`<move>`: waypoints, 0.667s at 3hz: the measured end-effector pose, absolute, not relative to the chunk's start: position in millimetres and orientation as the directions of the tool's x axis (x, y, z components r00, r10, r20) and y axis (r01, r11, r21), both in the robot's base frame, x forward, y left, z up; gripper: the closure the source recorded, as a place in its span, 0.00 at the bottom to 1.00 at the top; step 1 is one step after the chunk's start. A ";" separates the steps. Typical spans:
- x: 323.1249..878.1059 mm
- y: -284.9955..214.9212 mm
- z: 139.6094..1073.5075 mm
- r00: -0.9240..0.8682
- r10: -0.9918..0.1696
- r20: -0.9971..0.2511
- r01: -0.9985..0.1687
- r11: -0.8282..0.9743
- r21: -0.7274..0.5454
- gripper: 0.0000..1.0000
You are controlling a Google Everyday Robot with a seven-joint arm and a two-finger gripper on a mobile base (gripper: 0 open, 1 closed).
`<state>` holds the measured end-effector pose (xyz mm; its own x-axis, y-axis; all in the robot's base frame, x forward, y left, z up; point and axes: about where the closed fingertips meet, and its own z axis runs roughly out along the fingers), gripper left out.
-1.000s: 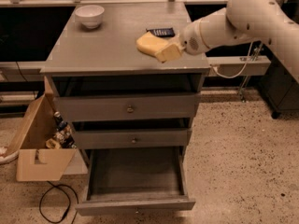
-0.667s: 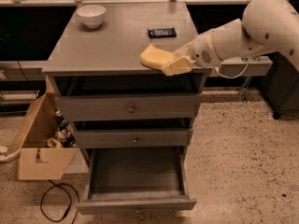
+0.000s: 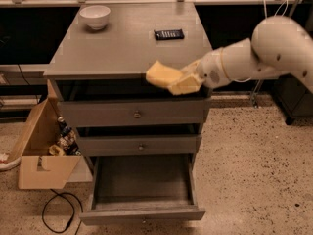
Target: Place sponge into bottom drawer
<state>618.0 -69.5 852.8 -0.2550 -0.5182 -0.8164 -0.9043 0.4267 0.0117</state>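
Note:
The pale yellow sponge (image 3: 164, 75) is held in the air at the front edge of the grey cabinet top (image 3: 122, 43), above the top drawer. My gripper (image 3: 185, 82) comes in from the right on a white arm and is shut on the sponge's right end. The bottom drawer (image 3: 143, 192) is pulled out below, a wide shallow grey tray that looks empty. The sponge hangs well above it, roughly over its right half.
A white bowl (image 3: 95, 16) and a flat black remote-like device (image 3: 169, 34) sit on the cabinet top. The two upper drawers (image 3: 132, 114) with round knobs are closed. A tan cardboard box (image 3: 43, 151) with items and a black cable (image 3: 57, 212) lie left of the cabinet.
My gripper has carried the sponge forward off the cabinet top and slightly down, to the cabinet's front edge. The bottom drawer has stayed open.

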 end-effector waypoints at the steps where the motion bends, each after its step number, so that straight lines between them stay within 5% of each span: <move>1: 576.3 -58.2 787.4 -0.335 -0.488 -0.806 -0.898 0.425 0.115 1.00; 2: 529.8 -2.7 690.1 -0.449 -0.390 -0.804 -0.879 0.356 0.318 1.00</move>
